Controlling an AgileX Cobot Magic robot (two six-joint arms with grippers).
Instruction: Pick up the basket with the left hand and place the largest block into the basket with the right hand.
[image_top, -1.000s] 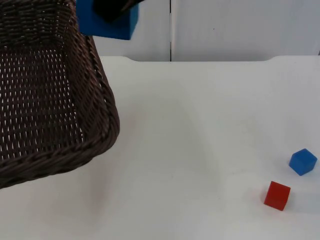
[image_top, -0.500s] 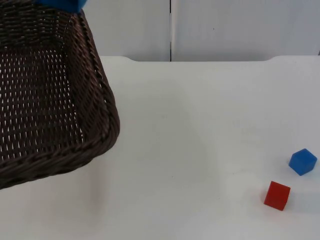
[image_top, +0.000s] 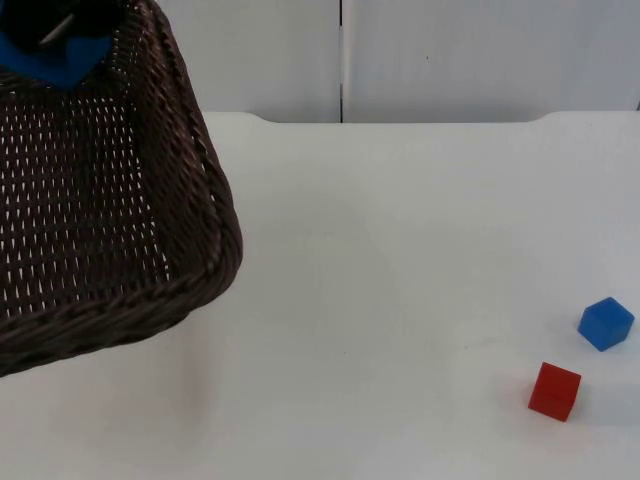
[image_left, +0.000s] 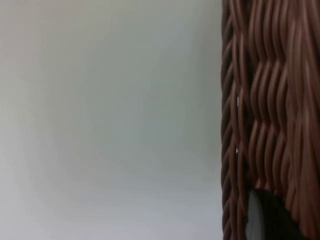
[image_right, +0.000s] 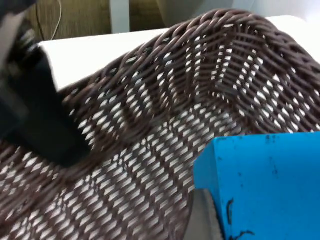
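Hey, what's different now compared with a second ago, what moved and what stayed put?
The large blue block, carried by the right gripper, has moved from beyond the basket's far rim leftward and down into the basket; no release is visible yet. The basket has barely shifted; the left gripper is at its rim. The small blue block and red block stayed where they were on the table.

The basket (image_top: 110, 200) hangs tilted above the table's (image_top: 400, 250) left side, its open inside facing the top camera. The right gripper (image_top: 60, 15) sits at the basket's far rim, and the big block (image_top: 55, 60) it carries is inside the basket, just under that rim; in the right wrist view the block (image_right: 265, 185) stands over the basket's woven floor (image_right: 150, 150). The left gripper's fingertip (image_left: 265, 220) touches the basket's wall (image_left: 270, 100). Two small blocks lie on the table well to the right: one (image_top: 605, 323) farther back, the other (image_top: 554, 390) just before it and slightly left.
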